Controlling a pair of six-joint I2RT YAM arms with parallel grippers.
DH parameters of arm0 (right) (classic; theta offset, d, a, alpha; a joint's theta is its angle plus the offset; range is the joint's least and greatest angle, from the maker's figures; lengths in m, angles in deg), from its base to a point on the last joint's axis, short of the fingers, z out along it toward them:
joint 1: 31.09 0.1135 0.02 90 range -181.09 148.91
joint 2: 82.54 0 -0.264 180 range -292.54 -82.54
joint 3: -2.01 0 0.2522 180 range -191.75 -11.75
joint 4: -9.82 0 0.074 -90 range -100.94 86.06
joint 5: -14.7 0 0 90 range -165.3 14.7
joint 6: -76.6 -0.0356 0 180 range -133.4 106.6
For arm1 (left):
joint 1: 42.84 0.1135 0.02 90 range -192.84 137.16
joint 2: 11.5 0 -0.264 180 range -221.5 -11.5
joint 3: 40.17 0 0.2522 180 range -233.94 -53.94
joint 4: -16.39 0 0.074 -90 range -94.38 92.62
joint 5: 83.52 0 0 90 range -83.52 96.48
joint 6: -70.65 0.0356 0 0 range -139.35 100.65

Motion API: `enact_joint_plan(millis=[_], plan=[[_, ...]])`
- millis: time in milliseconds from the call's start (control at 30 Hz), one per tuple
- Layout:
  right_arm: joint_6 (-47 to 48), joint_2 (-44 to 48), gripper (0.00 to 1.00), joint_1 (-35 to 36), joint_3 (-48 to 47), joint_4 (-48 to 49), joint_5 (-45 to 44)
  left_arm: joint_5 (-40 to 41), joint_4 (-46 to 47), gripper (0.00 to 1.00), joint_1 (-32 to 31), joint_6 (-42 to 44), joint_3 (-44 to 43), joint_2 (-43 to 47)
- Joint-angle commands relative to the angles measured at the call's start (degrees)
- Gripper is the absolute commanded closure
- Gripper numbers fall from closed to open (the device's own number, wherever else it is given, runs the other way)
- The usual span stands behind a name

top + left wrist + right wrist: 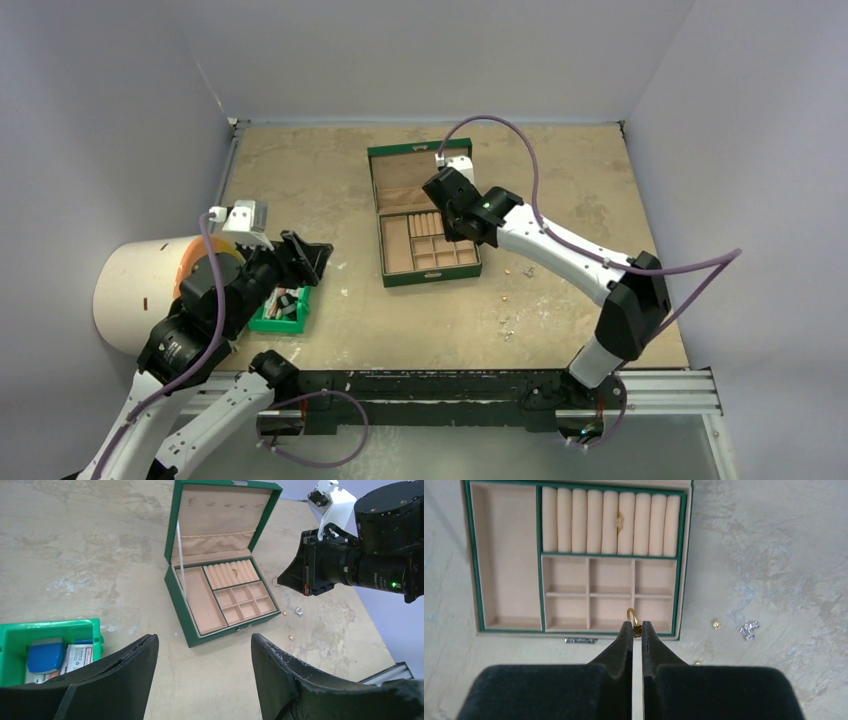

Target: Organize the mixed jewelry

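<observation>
Now pinching one gold ring (631, 614) in clamped right gripper (637, 626) above green box (400, 190) holding second ring (619, 522), with left gripper (204, 639) spread, empty.

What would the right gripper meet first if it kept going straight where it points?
Most likely the box's front row of small compartments: the right gripper, jaws shut on a gold ring, points down at them. Depth is unclear, so the front wall might come first.

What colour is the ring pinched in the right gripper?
Gold. The ring shows best in the right wrist view.
</observation>
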Motion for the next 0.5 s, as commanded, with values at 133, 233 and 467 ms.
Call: enact_joint_plan(millis=[133,233,467], plan=[[0.4,-7.4,1.0,-2.1,-7.4,1.7,-6.9,5.5,4.4,0.33,0.3,0.4,4.0,2.7],[0.2,-10.0,1.0,-2.6,-8.8,2.2,-7.6,6.1,5.7,0.33,0.4,-0.4,5.7,3.1],[-0.3,-14.2,1.0,-3.6,-10.0,4.1,-7.0,9.1,6.9,0.31,0.4,-1.2,8.3,4.4]])
